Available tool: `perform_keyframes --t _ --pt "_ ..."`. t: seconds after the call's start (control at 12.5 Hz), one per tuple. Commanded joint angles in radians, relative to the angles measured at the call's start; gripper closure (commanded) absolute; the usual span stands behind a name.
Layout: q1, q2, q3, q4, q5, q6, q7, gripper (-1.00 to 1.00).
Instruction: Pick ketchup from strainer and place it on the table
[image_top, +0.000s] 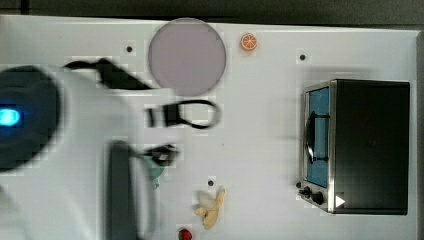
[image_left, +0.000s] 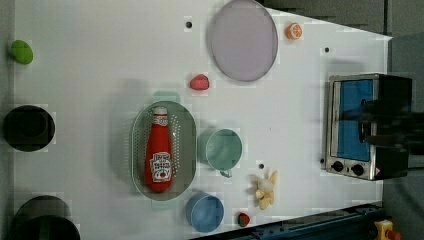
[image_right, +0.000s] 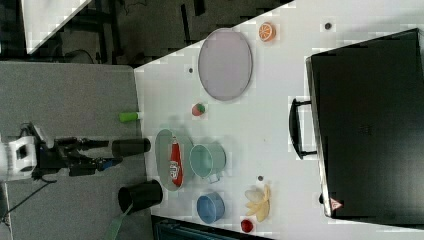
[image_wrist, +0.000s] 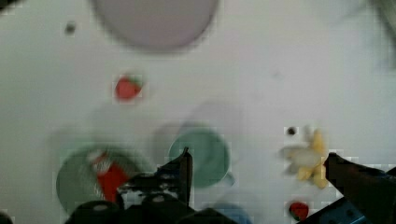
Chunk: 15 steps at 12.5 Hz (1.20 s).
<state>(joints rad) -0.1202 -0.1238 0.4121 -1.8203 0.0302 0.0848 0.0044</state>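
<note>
Where the arm blocks the top view, ketchup (image_left: 159, 152) in strainer (image_left: 186, 150), left view

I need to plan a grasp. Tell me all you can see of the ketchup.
The ketchup is a small red squeeze bottle, plastic by its look, with a white cap and a white shield-shaped label facing up. It lies flat along the length of the strainer, cap toward the left view's top, resting on the perforated bottom. Nothing else touches it.

Ketchup (image_left: 159, 150) — red bottle, white cap, white label. Strainer (image_left: 185, 150) — pale green, perforated. Table (image_left: 100, 65) white; plate (image_left: 243, 40) grey-lilac; cups teal (image_left: 222, 149) and blue (image_left: 206, 212); strawberry (image_left: 199, 82) red; toaster oven (image_left: 367, 125) black, blue-fronted.
</note>
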Motion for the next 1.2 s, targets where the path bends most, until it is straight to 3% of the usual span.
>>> perform_keyframes --t 0.08,0.4,0.64,1.2 --pt "0.040 0.032 0.132 -0.013 0.003 0.046 0.034 -1.00" --pt "0.045 0.122 0.303 -0.054 0.002 0.166 0.034 -1.00" --pt "0.047 0.190 0.382 -0.154 -0.003 0.359 0.041 -1.00" --pt "0.065 0.339 0.407 -0.425 -0.163 0.802 0.117 -1.00"
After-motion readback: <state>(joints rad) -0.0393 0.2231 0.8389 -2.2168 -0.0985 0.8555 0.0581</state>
